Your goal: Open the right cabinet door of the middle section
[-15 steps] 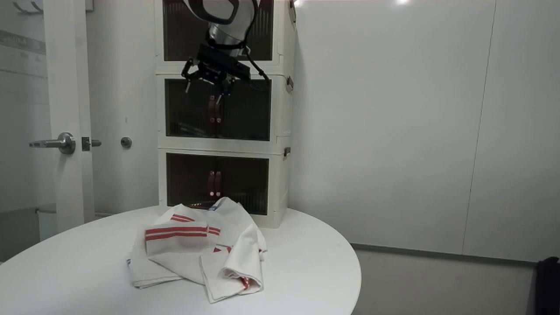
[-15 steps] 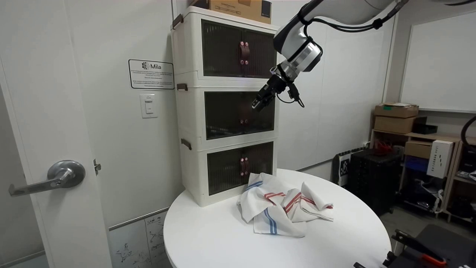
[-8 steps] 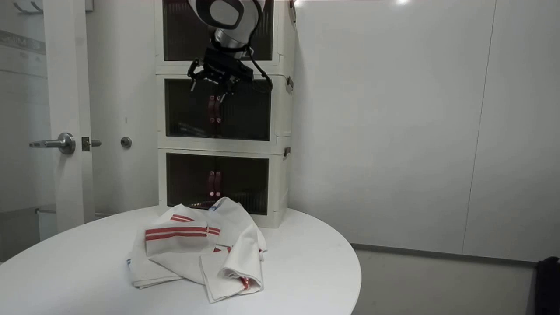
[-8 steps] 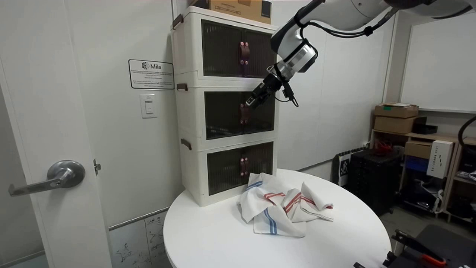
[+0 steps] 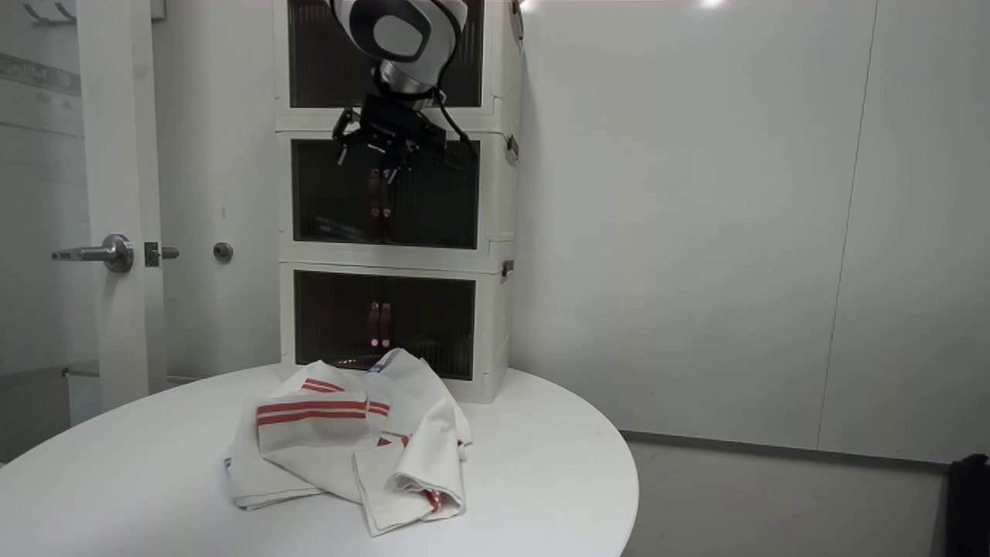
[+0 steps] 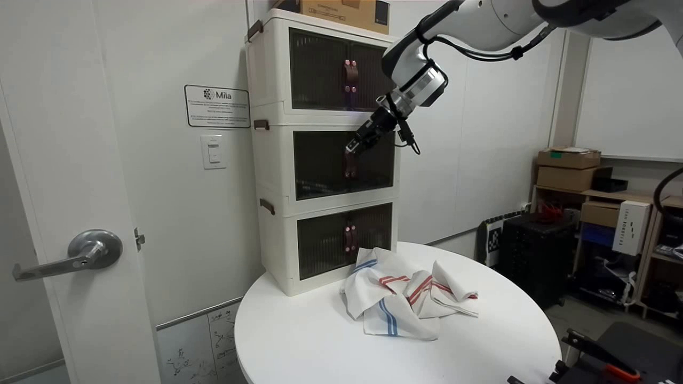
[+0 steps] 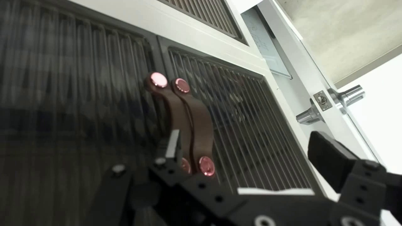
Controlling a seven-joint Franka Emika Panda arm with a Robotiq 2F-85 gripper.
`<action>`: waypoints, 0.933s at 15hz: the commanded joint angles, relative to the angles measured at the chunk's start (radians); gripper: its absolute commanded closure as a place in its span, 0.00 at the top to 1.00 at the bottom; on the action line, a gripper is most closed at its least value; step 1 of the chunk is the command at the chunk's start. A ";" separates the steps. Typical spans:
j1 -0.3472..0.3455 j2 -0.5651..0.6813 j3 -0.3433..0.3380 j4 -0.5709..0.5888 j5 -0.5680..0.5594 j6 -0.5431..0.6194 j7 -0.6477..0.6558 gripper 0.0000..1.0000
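Note:
The middle section (image 5: pixel 402 254) is the white-framed central box of the stack, both its doors closed. Its right cabinet door (image 5: pixel 445 201), dark, ribbed and see-through, fills the left of the turned wrist view (image 7: pixel 78 72). That door's brown strap handle (image 7: pixel 179 116) runs close beside the left door's handle (image 7: pixel 202 125). My gripper (image 5: pixel 366 165) stands open before the upper ends of the handles, also in an exterior view (image 6: pixel 350 149). One fingertip (image 7: pixel 173 144) overlaps the right door's handle in the wrist view; contact cannot be told. The opposite finger (image 7: pixel 329 157) is over the left door's outer edge.
Alike boxes stand above (image 6: pixel 320 69) and below (image 6: pixel 325 245). A striped towel (image 6: pixel 405 298) lies crumpled on the round white table (image 6: pixel 299 341) before the stack. A cardboard box (image 6: pixel 341 13) sits on top. Off to one side is a room door with a lever handle (image 5: pixel 116 254).
The arm has come forward, bringing the gripper closer to the middle section's handles; in an exterior view it has also shifted slightly left. Jaws stay open, doors and towel have not moved.

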 commanded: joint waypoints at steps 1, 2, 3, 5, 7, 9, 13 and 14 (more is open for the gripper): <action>-0.032 0.048 0.013 0.069 -0.005 -0.025 -0.013 1.00; -0.036 0.053 0.014 0.075 -0.005 -0.026 -0.013 1.00; -0.040 0.058 0.013 0.078 -0.008 -0.027 -0.011 1.00; -0.046 0.067 0.017 0.081 -0.007 -0.030 -0.011 1.00; -0.049 0.076 0.021 0.083 -0.008 -0.038 -0.013 1.00; -0.049 0.085 0.026 0.085 -0.007 -0.049 -0.015 1.00; -0.049 0.095 0.039 0.088 -0.004 -0.071 -0.020 1.00; -0.048 0.094 0.041 0.087 -0.003 -0.073 -0.022 0.87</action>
